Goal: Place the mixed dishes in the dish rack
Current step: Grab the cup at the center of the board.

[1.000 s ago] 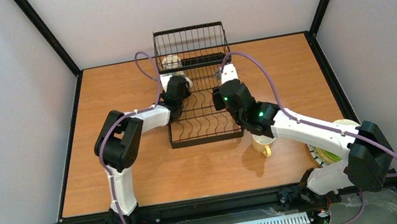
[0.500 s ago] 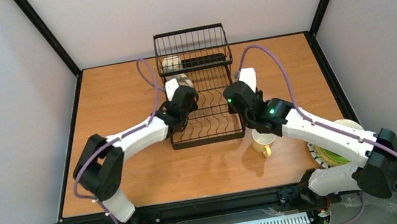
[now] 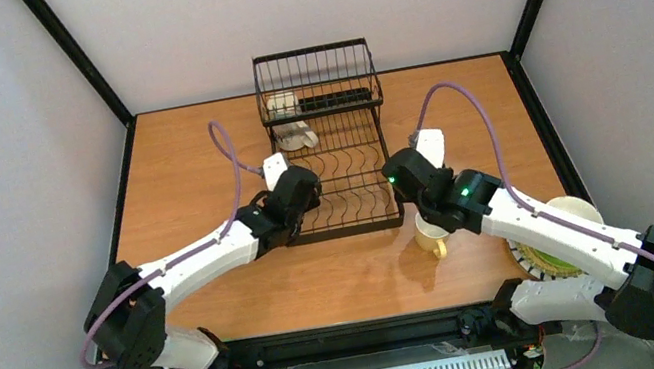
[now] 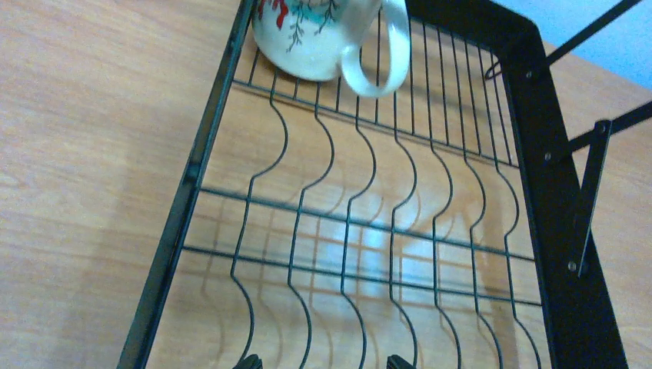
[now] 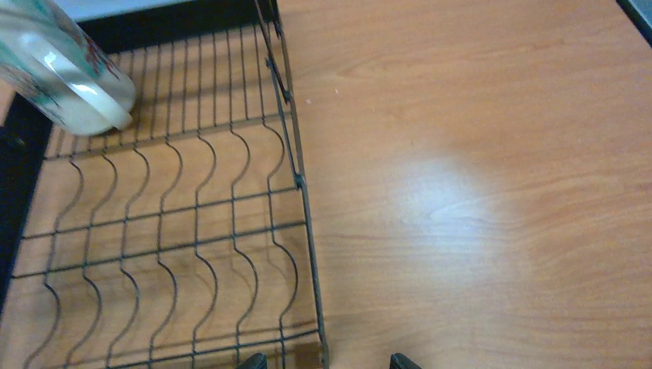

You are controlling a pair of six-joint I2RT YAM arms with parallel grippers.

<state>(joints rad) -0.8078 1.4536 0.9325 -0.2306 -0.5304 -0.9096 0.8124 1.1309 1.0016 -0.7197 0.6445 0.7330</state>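
Observation:
The black wire dish rack (image 3: 347,203) stands mid-table. A white mug (image 3: 297,136) with a red-and-green motif lies on its side at the far end of the plate slots; it also shows in the left wrist view (image 4: 311,34) and the right wrist view (image 5: 65,77). My left gripper (image 3: 300,181) is open and empty above the rack's near left slots (image 4: 307,231). My right gripper (image 3: 405,162) is open and empty, straddling the rack's right edge wire (image 5: 296,177). The cream-yellow mug (image 3: 433,235) stands under my right arm. The lime-green plate (image 3: 541,258) lies at the right, partly hidden.
A whitish dish (image 3: 281,104) sits in the rack's tall basket section (image 3: 315,70); I cannot tell which one. A pale dish (image 3: 578,204) rests on the green plate behind my right arm. Black frame posts rise at the table's corners.
My left gripper has let go of the white mug, which now lies in the rack. Both arms have pulled back from the far end of the rack toward its near end.

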